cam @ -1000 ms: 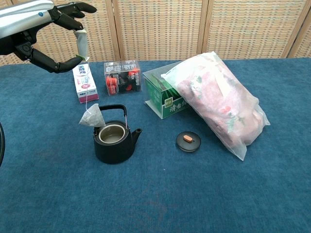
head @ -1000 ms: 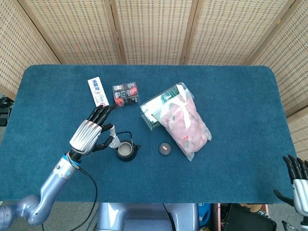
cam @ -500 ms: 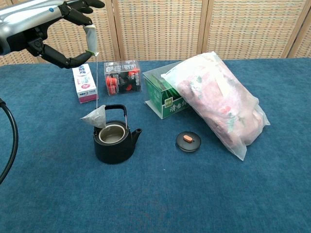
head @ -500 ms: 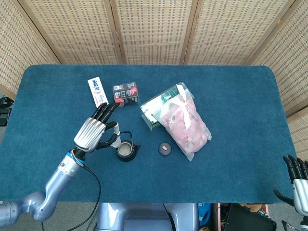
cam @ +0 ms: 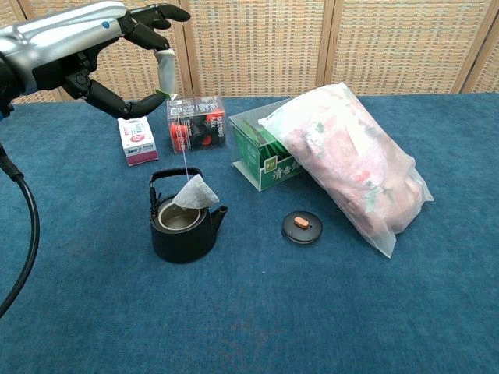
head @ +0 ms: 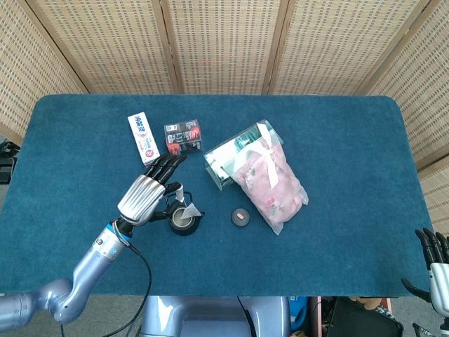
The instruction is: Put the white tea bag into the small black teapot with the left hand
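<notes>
The small black teapot (cam: 184,228) stands open on the blue table, seen from above as teapot (head: 184,220). My left hand (cam: 117,47) is raised above and left of it, pinching the paper tag (cam: 166,72) of the white tea bag. The tea bag (cam: 195,193) hangs on its string just over the pot's right rim. In the head view my left hand (head: 149,193) covers the pot's left side and the bag shows over the pot. The pot's lid (cam: 302,227) lies on the cloth to the right. My right hand (head: 438,275) shows at the bottom right corner, fingers apart, holding nothing.
A white-and-pink box (cam: 137,141) and a clear case of dark items (cam: 196,125) stand behind the pot. A green box (cam: 263,155) and a large pink plastic bag (cam: 351,164) lie to the right. A black cable (cam: 27,234) hangs at the left.
My left hand has moved right, carrying the tea bag from the pot's left side to above its right rim. The right hand has barely moved.
</notes>
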`<state>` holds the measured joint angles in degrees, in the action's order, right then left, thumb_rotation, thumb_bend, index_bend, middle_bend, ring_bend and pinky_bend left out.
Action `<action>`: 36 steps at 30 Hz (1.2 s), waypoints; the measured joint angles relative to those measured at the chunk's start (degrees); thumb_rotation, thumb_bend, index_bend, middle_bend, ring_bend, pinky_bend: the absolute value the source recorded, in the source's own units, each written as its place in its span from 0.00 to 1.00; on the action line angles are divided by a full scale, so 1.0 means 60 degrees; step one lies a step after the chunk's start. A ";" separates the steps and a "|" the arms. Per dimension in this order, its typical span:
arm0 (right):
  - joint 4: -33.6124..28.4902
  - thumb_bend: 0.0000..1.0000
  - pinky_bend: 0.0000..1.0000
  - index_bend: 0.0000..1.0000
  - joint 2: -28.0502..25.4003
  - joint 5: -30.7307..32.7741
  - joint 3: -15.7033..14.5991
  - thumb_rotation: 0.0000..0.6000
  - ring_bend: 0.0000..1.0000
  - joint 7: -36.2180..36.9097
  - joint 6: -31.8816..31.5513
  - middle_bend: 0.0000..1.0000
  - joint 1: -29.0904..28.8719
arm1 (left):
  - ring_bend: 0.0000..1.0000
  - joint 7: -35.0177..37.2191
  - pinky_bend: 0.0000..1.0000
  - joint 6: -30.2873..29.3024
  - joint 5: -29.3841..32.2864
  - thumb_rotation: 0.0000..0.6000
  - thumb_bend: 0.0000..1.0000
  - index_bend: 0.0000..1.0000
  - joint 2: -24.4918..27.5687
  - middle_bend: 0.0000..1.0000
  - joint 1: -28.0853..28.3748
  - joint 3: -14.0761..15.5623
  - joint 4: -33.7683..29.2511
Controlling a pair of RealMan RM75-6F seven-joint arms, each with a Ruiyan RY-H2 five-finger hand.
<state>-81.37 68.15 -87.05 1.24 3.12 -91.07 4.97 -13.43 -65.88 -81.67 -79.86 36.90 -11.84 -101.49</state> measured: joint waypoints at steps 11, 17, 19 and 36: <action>-0.0055 0.07 0.09 0.09 -0.0013 -0.0031 -0.0004 1.00 0.01 -0.0063 0.0017 0.15 -0.0009 | 0.00 -0.0040 0.00 -0.0101 0.0061 1.00 0.47 0.62 0.0134 0.00 -0.0236 0.0415 0.0005; -0.0087 0.07 0.09 0.09 -0.0012 -0.0032 -0.0006 1.00 0.01 -0.0117 0.0052 0.15 -0.0022 | 0.00 -0.0167 0.00 -0.0280 -0.0024 1.00 0.47 0.62 0.0101 0.00 -0.0453 0.0719 0.0191; -0.0109 0.07 0.09 0.09 -0.0012 -0.0042 -0.0006 1.00 0.01 -0.0146 0.0063 0.15 -0.0033 | 0.00 -0.0217 0.00 -0.0319 -0.0092 1.00 0.47 0.62 0.0085 0.00 -0.0523 0.0852 0.0253; -0.0163 0.07 0.09 0.09 -0.0014 -0.0052 -0.0007 1.00 0.01 -0.0187 0.0122 0.15 -0.0065 | 0.00 -0.0977 0.00 -0.1248 -0.1127 1.00 0.47 0.62 -0.0083 0.00 -0.1513 0.2034 0.0590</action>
<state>-82.35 68.06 -87.36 1.19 2.00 -90.34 4.58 -19.30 -73.37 -88.43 -80.36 27.83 0.36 -97.95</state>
